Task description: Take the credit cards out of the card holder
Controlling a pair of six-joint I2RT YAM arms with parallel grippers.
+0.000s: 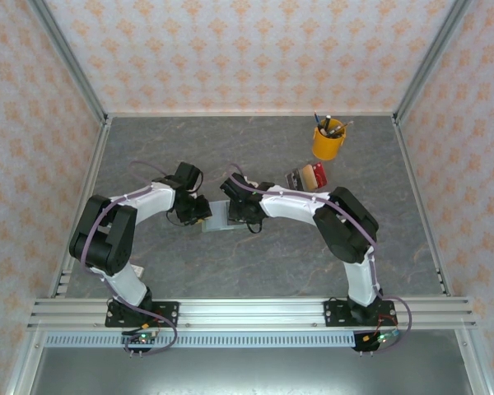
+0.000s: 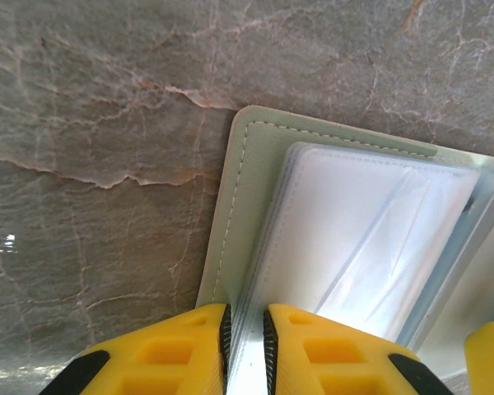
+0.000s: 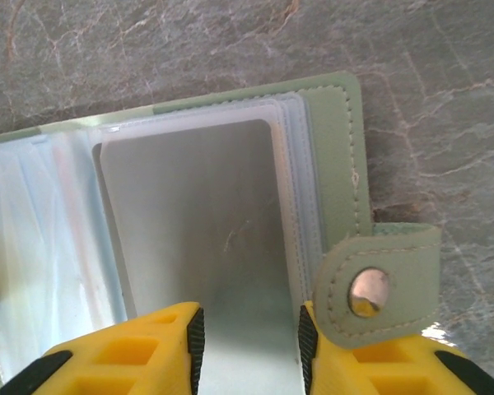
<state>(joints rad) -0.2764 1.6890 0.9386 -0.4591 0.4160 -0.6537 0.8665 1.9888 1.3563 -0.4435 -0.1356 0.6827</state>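
Note:
The pale mint-green card holder (image 1: pixel 218 220) lies open on the grey marbled table, between the two grippers. In the left wrist view my left gripper (image 2: pixel 245 337) is shut on the edges of its clear plastic sleeves (image 2: pixel 370 222), just inside the green cover (image 2: pixel 247 164). In the right wrist view my right gripper (image 3: pixel 251 346) stands open over the other half of the card holder (image 3: pixel 337 140). A flat credit card (image 3: pixel 198 214), grey through its sleeve, lies between and beyond the fingers. The snap tab (image 3: pixel 379 288) rests over the right finger.
A yellow cup with pens (image 1: pixel 328 141) stands at the back right. A clear rack with red and brown items (image 1: pixel 306 177) sits just in front of it, close to the right arm. Patterned walls enclose the table on three sides.

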